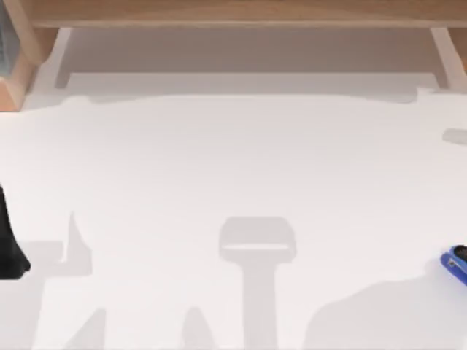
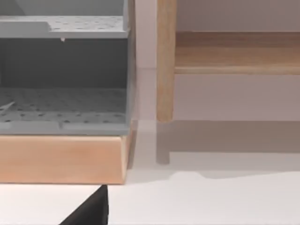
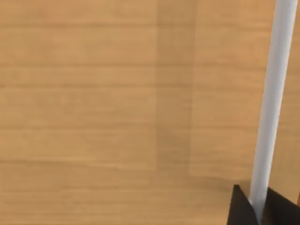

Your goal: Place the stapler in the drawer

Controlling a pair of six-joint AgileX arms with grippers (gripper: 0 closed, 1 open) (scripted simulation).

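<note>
The left arm (image 1: 9, 240) shows as a dark shape at the tabletop's left edge, toward the near corner. In the left wrist view a black finger (image 2: 91, 208) tip sits low over the white tabletop (image 1: 233, 175), pointed at a wooden cabinet (image 2: 61, 159) holding grey perforated trays (image 2: 61, 105); whether these fingers are open or closed cannot be told. In the right wrist view two dark fingers (image 3: 241, 208) stand either side of a pale grey bar (image 3: 274, 93), against a light wooden panel (image 3: 117, 93); contact cannot be judged. The stapler (image 1: 455, 265), bright blue with a black part on top, lies on the tabletop at its right edge, toward the near corner. A wooden frame (image 1: 233, 13) runs along the far edge.
</note>
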